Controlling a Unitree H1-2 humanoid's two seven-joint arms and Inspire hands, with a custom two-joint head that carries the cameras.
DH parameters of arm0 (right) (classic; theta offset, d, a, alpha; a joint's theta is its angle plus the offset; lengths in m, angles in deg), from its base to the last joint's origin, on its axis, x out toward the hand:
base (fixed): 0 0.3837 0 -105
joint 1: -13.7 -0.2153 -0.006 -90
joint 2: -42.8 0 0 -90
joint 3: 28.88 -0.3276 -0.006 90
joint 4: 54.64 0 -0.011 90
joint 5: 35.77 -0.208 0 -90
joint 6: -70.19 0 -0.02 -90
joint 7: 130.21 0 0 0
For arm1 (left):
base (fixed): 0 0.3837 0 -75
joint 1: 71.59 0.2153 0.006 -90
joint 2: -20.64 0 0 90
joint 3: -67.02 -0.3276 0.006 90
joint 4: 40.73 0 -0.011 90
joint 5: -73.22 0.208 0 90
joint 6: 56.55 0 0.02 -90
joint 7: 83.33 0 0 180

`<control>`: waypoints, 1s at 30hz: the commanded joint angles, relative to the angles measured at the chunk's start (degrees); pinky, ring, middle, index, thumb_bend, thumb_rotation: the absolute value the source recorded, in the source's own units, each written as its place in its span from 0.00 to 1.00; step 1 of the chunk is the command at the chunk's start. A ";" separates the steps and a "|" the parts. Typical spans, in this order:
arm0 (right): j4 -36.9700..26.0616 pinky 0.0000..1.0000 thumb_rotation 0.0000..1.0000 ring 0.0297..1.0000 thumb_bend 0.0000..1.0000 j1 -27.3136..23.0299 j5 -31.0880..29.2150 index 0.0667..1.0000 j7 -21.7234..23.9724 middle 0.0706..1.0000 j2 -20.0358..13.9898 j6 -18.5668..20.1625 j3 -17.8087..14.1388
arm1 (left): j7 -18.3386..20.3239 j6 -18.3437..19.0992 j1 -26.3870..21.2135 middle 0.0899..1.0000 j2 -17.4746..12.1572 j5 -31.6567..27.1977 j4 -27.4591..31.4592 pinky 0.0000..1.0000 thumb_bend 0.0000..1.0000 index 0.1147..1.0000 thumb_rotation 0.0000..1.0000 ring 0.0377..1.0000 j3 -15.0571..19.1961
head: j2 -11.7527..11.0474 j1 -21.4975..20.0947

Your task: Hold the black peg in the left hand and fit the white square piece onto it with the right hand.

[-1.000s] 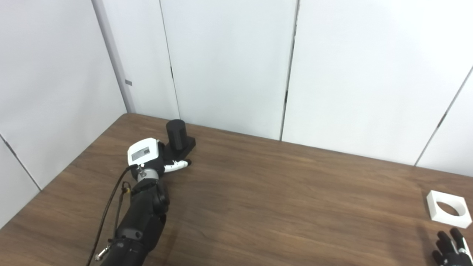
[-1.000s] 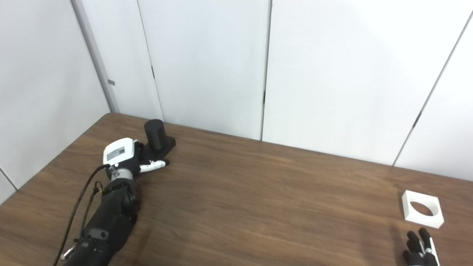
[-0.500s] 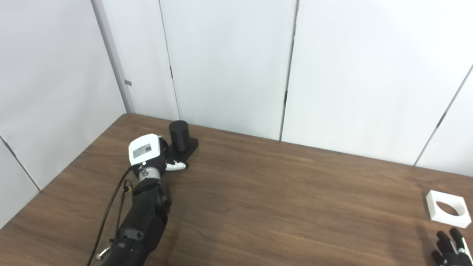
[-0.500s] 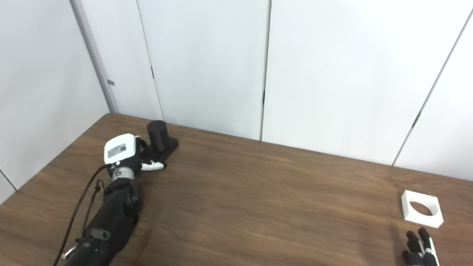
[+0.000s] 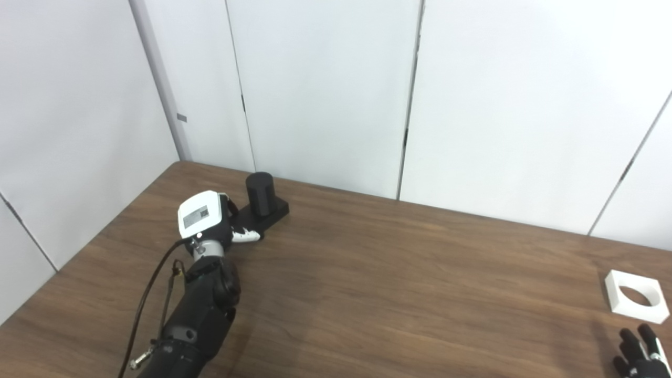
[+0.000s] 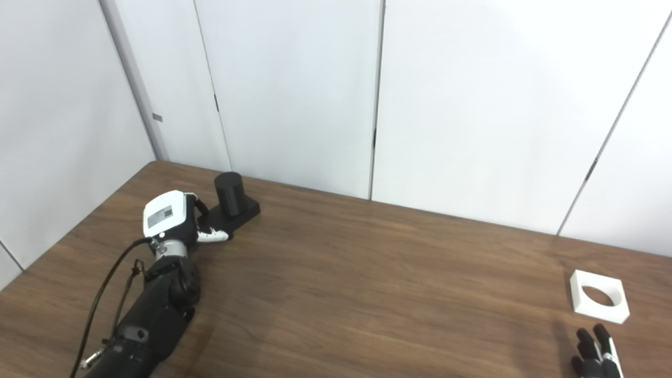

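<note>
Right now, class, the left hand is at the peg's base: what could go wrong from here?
1. The left hand touches only the near end of the black peg's base; it may push it away rather than grip it.
2. The white square piece lies far off, by the right hand.

A black arm with a looping black cable is seen; the left hand (image 5: pixel 202 220) is capped white.

We can see the black peg (image 5: pixel 261 197) has slid right on the counter (image 5: pixel 367 283), its base turning as it went. The left robot hand (image 5: pixel 210 223) at its base shifted a touch leftward and swung its wrist.
</note>
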 commanded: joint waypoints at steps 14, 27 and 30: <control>-1.22 1.00 0.78 1.00 0.44 1.98 0.67 1.00 -1.27 0.96 1.29 1.55 1.00 | 7.35 -2.62 1.55 0.73 -3.08 -6.57 10.31 0.72 0.51 0.42 0.05 0.81 -3.68 | 0.40 -0.76; -2.44 1.00 0.80 1.00 0.41 2.51 0.71 1.00 -1.98 0.97 1.16 2.21 1.46 | 12.78 -7.27 6.88 0.72 -2.78 -7.10 23.05 0.67 0.51 0.42 0.05 0.78 -8.57 | 1.18 -1.23; -2.68 1.00 0.79 1.00 0.40 2.59 1.24 1.00 -2.20 0.97 1.15 2.35 1.61 | 14.47 -9.31 8.34 0.73 -2.98 -7.55 25.63 0.68 0.51 0.42 0.05 0.79 -9.09 | 1.40 -1.75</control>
